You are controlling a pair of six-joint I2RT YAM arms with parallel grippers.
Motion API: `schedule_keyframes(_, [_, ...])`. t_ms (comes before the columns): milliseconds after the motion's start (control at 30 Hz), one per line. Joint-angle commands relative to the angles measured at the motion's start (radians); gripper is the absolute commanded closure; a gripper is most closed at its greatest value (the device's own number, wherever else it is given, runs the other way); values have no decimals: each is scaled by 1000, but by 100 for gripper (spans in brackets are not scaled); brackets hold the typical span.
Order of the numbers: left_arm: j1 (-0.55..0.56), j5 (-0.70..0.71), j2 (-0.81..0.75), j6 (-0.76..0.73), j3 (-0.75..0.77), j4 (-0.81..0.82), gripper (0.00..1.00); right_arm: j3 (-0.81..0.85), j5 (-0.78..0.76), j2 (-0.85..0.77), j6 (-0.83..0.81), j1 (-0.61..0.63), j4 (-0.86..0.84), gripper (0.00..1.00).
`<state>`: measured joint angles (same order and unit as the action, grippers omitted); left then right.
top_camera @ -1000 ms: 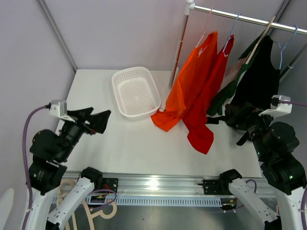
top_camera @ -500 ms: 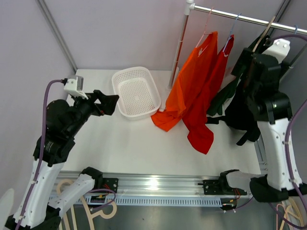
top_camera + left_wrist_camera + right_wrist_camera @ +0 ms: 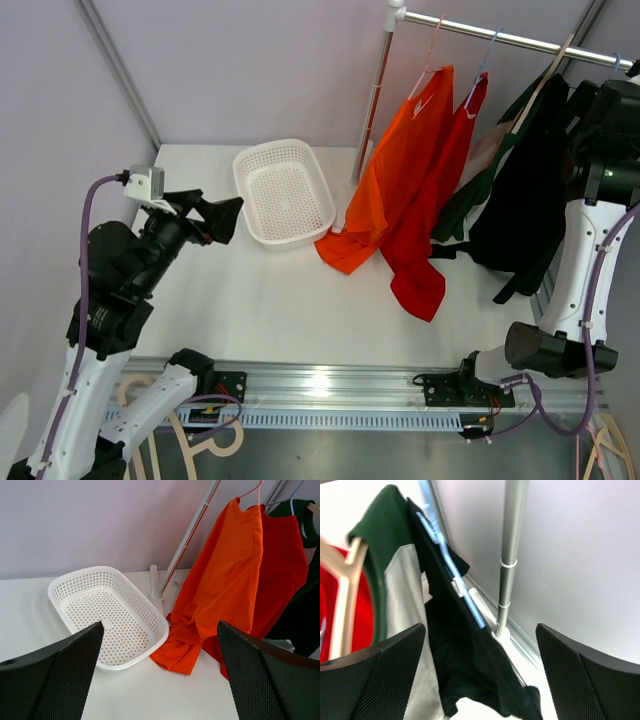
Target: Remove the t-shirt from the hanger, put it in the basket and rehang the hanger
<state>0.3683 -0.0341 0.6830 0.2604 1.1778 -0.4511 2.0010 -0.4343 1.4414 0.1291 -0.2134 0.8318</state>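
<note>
Right wrist | right gripper [image 3: 480,630] jaws wide, holding nothing | black t-shirt [image 3: 470,675] on blue hanger [image 3: 451,575] ahead, between the jaws, untouched | left gripper [image 3: 160,627] wide too | right one higher than half-second ago

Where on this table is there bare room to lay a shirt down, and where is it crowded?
The broad stretch of table between the basket, the red shirt and the front rail is bare; the basket holds nothing. Crowded on the right, where the orange shirt, red shirt and black shirt hang down over the tabletop.
</note>
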Motion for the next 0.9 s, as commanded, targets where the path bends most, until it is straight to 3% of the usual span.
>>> schedule_keyframes(0, [3, -36, 29, -16, -1, 57, 1, 39, 112, 23, -25, -55, -26, 5])
schedule_keyframes(267, [3, -61, 62, -29, -3, 80, 0, 48, 157, 109, -36, -104, -106, 15])
schedule_keyframes(700, [3, -99, 52, -6, -38, 176, 1, 85, 213, 183, -86, -136, -189, 21])
schedule_keyframes(767, [4, -127, 56, -24, -46, 190, 1, 81, 236, 182, -88, -141, -210, 32])
schedule_keyframes(867, [4, -158, 59, -35, -58, 215, 0, 61, 265, 165, -92, -144, -250, 34])
